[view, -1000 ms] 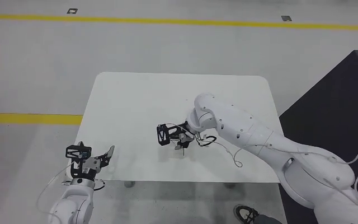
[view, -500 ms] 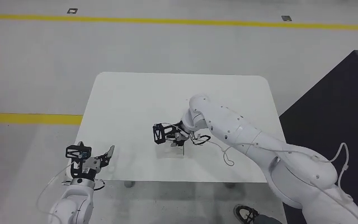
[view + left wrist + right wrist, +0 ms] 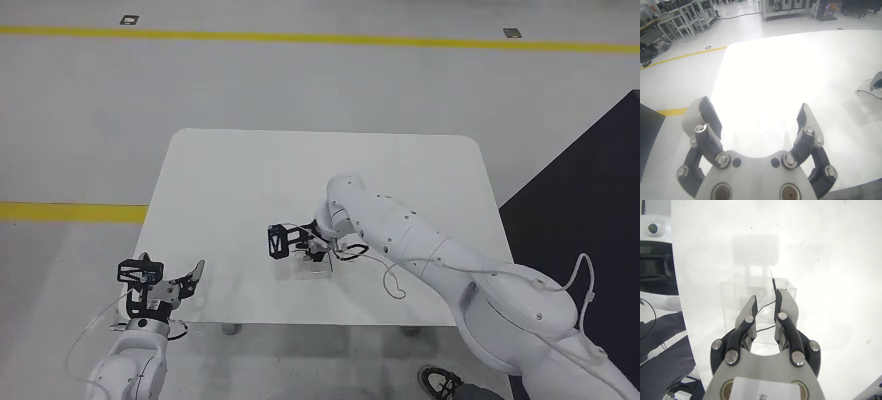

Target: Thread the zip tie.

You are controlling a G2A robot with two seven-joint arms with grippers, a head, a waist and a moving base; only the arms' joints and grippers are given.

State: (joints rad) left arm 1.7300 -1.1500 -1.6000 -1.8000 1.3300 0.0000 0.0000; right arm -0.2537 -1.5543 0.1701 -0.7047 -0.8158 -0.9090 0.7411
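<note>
A thin black zip tie (image 3: 765, 306) lies on a small clear plastic stand (image 3: 728, 306) near the front middle of the white table (image 3: 400, 170). My right gripper (image 3: 765, 298) hangs just over the stand, open by a narrow gap. The tie crosses between the fingers, and its tip (image 3: 773, 283) sticks out past one finger pad. From above, the right gripper (image 3: 312, 250) sits over the stand (image 3: 312, 266). My left gripper (image 3: 759, 115) is open and holds nothing at the table's near left corner (image 3: 165, 285). The stand (image 3: 867, 89) is far off to its side.
The table top around the stand is bare white. Its front edge (image 3: 300, 322) runs a little way in front of the stand. A loose cable (image 3: 395, 288) hangs from the right arm over the table. Yellow floor lines (image 3: 300, 38) run past the table.
The right arm has shifted its gripper a little to the left over the stand. The left arm has not moved.
</note>
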